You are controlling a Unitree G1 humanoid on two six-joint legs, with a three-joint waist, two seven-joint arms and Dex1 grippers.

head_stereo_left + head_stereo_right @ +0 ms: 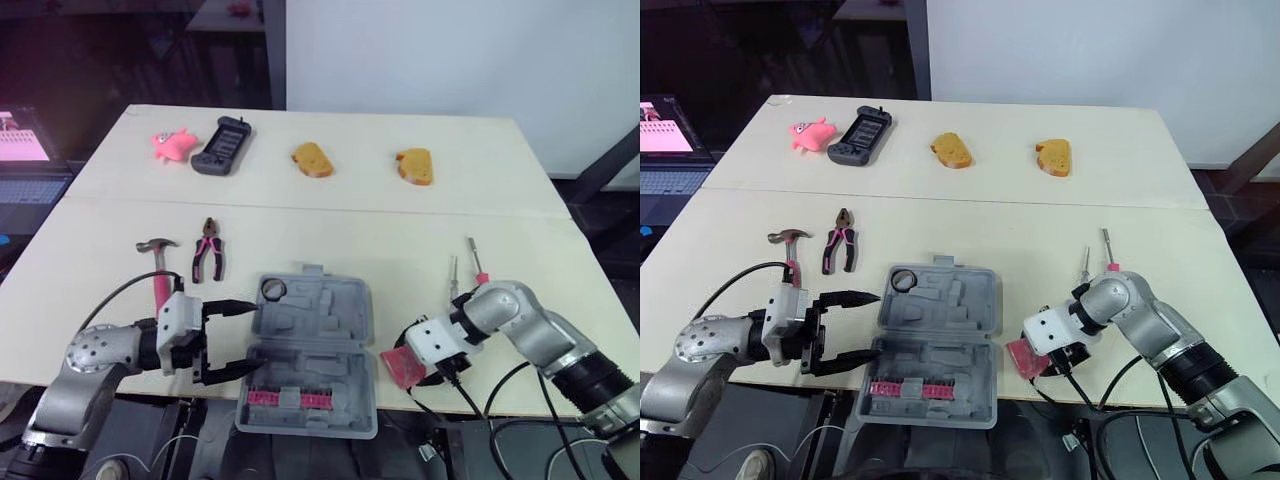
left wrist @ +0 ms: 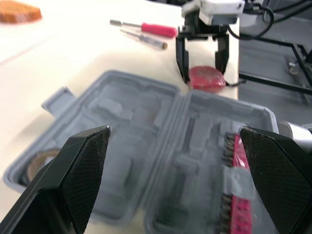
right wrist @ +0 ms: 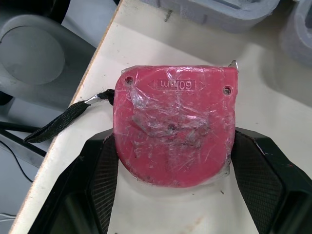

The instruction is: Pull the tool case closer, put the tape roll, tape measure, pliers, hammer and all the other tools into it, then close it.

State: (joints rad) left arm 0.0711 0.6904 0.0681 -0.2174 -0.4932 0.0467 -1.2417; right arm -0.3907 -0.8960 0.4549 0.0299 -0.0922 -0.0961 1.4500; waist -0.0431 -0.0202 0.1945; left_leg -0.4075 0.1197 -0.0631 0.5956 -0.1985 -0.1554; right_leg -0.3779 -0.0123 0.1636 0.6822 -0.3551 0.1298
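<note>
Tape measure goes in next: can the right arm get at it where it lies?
Yes. The right gripper has its fingers closed on the red tape measure near the table edge. Only the black strap hangs over the edge.

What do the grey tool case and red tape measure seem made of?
The grey moulded tool case looks like matte hard plastic, judging by its shaped recesses. The red flat tape measure seems plastic-shelled, wrapped in clear film that wrinkles and glints.

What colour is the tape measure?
The tape measure is red, with a black strap; clearest in the right wrist view.
</note>
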